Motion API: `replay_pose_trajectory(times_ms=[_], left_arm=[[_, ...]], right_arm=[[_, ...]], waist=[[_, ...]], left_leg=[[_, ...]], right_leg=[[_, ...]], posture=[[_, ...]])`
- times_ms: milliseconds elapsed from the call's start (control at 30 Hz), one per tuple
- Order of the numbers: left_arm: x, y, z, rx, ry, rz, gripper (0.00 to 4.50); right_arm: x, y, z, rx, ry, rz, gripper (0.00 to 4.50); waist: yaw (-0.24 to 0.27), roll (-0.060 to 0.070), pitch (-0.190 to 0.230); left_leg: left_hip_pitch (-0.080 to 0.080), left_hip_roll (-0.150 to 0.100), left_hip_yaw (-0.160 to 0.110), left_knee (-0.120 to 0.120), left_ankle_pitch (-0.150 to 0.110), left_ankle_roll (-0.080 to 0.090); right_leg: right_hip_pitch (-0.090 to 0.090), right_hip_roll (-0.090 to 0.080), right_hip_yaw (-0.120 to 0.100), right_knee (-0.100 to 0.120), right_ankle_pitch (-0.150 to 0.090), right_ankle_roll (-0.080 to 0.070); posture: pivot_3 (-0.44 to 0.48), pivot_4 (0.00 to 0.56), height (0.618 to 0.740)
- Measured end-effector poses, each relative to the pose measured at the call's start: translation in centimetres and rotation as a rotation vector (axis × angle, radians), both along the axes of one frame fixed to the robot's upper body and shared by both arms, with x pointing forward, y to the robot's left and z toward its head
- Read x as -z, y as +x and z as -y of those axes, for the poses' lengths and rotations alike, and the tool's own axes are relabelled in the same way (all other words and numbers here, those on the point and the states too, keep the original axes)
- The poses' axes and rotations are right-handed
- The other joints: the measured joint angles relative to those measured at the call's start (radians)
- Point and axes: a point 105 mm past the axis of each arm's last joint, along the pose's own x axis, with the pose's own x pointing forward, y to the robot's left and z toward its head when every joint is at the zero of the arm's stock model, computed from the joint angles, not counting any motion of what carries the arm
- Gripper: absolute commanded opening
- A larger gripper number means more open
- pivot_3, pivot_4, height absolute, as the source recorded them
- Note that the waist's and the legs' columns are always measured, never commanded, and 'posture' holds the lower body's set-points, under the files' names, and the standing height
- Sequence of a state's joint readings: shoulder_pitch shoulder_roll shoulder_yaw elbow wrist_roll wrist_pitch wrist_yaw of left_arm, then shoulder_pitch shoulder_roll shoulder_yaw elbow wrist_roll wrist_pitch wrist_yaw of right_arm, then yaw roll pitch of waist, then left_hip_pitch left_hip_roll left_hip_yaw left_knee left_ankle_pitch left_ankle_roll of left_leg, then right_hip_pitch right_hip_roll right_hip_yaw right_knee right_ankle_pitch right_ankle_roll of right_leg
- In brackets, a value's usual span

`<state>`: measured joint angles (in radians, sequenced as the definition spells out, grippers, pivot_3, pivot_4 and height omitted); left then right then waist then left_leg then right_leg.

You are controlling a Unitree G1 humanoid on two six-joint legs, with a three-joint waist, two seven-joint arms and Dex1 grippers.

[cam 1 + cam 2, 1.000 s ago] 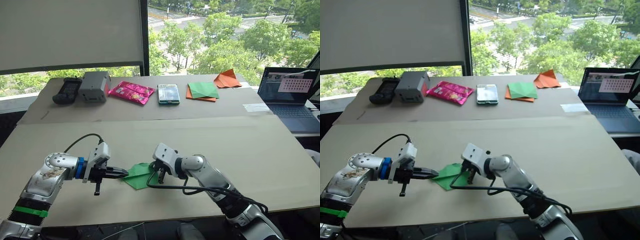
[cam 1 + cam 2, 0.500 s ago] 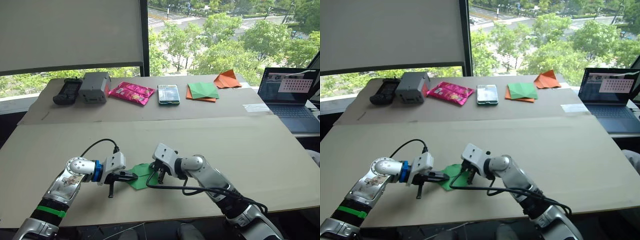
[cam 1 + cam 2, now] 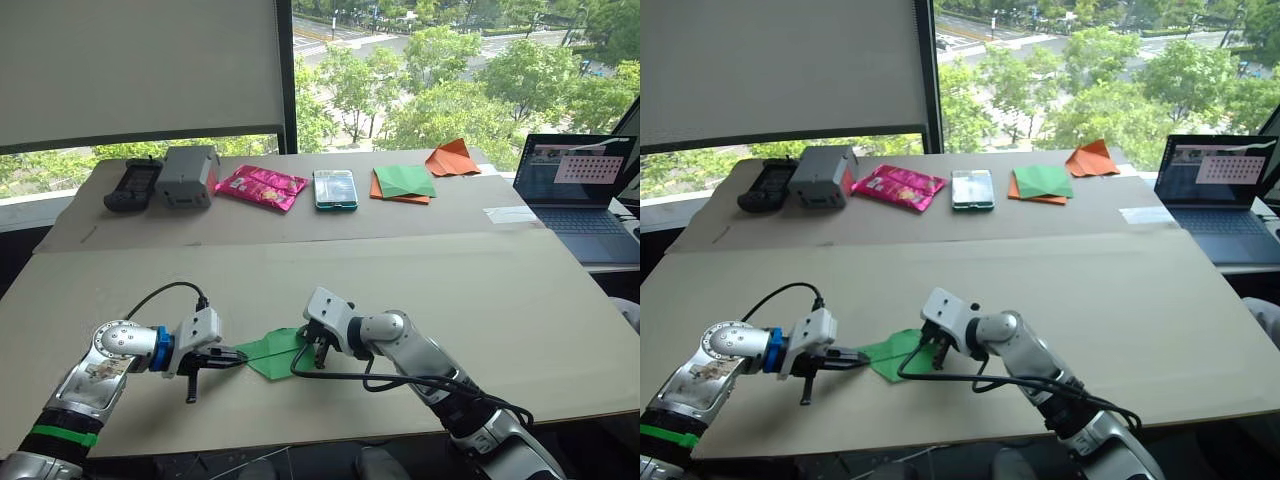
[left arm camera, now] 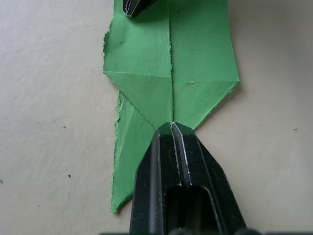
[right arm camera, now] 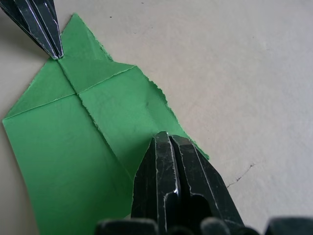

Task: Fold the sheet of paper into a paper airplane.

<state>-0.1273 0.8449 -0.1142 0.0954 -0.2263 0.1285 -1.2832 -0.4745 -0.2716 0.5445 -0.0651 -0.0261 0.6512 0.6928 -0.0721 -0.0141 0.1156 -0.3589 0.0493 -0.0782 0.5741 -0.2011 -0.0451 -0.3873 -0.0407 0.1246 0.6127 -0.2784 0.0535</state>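
The sheet of paper (image 3: 276, 351) is lying flat near the front edge of the worktop (image 3: 480, 290), right between the two arms, and both tools are bearing down on it. The left tool (image 3: 236, 356) is sitting with its black fingers pressed together, the tip resting on the pointed end of the green paper along the centre crease, pinning rather than gripping as far as the wrist view shows. The right tool (image 3: 317, 350) is likewise closed, fingers together, its tip planted on the opposite end of the sheet and holding nothing between them. The paper is already showing work: a long centre crease is running its length, diagonal folds are bringing one end to a point, and the edges are looking ragged. It is reading as a partly folded nose, not yet the narrow wedge of a finished plane, so I am judging the task somewhere in the middle, with the halving along the centre line and the wing folds still to come. At the back of the worktop the green-and-orange paper stack (image 3: 404, 183) and the orange pointed paper shape (image 3: 452, 157) are lying well apart from the action.
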Motion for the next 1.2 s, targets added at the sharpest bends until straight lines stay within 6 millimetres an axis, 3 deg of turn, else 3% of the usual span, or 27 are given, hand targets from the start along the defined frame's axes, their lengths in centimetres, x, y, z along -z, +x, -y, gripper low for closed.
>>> replay_pose_trajectory(times_ms=[433, 567, 667, 767, 833, 1033, 1200], left_arm=[[-0.8, -0.3, -0.6, -0.088, -0.058, -0.022, 0.0], [-4.0, -0.7, -0.7, -0.179, -0.204, -0.059, 0.0], [-6.3, -1.1, -0.8, -0.204, -0.247, -0.038, 0.0], [-6.6, -1.5, -0.8, -0.242, -0.266, -0.043, 0.0], [-6.0, -1.8, -0.9, -0.268, -0.275, -0.056, 0.0], [-5.0, -2.1, -0.7, -0.31, -0.289, -0.07, 0.0], [-4.8, -2.1, -0.2, -0.307, -0.301, -0.07, 0.0]], right_arm=[[-0.5, -0.2, -0.1, -0.002, 0.027, 0.006, 0.01], [-2.0, -1.2, -0.1, 0.0, 0.143, -0.022, 0.01], [-4.9, -1.6, 0.0, -0.023, 0.224, 0.024, 0.01], [-7.0, -1.8, 0.6, -0.011, 0.289, 0.046, 0.87], [-7.3, -1.5, 1.3, 0.015, 0.301, 0.038, 1.55], [-5.3, -0.6, 3.3, 0.051, 0.215, -0.011, 3.58], [-4.2, 0.9, 2.8, -0.002, 0.174, -0.046, 3.58]], waist=[[0.001, -0.002, 0.003], [0.002, -0.009, 0.014], [0.003, -0.007, 0.018], [0.004, -0.007, 0.018], [0.004, -0.008, 0.018], [0.006, -0.01, 0.02], [0.002, -0.009, 0.021]], left_leg=[[-0.001, 0.0, 0.0, -0.001, -0.001, -0.002], [-0.011, 0.001, 0.0, -0.001, 0.0, 0.0], [-0.009, 0.0, 0.0, -0.001, 0.0, 0.0], [-0.008, 0.0, 0.0, -0.001, 0.0, -0.001], [-0.009, 0.0, 0.0, -0.001, -0.002, -0.003], [-0.009, 0.0, 0.0, -0.001, -0.004, -0.007], [-0.009, 0.0, 0.001, -0.001, -0.001, -0.002]], right_leg=[[-0.002, 0.0, 0.0, 0.0, 0.0, 0.0], [-0.008, 0.0, -0.001, 0.0, 0.001, 0.001], [-0.006, -0.001, -0.001, -0.002, 0.001, 0.001], [-0.006, -0.001, -0.001, -0.002, 0.001, 0.001], [-0.006, -0.001, -0.001, -0.003, 0.001, 0.001], [-0.007, -0.002, -0.001, -0.004, 0.001, 0.0], [-0.007, -0.002, -0.001, -0.003, 0.001, 0.0]], posture=[[0.0, 0.15, 0.74], [0.0, 0.15, 0.74], [0.0, 0.15, 0.74], [0.0, 0.15, 0.74], [0.0, 0.15, 0.74], [0.0, 0.15, 0.74], [0.0, 0.15, 0.74]])
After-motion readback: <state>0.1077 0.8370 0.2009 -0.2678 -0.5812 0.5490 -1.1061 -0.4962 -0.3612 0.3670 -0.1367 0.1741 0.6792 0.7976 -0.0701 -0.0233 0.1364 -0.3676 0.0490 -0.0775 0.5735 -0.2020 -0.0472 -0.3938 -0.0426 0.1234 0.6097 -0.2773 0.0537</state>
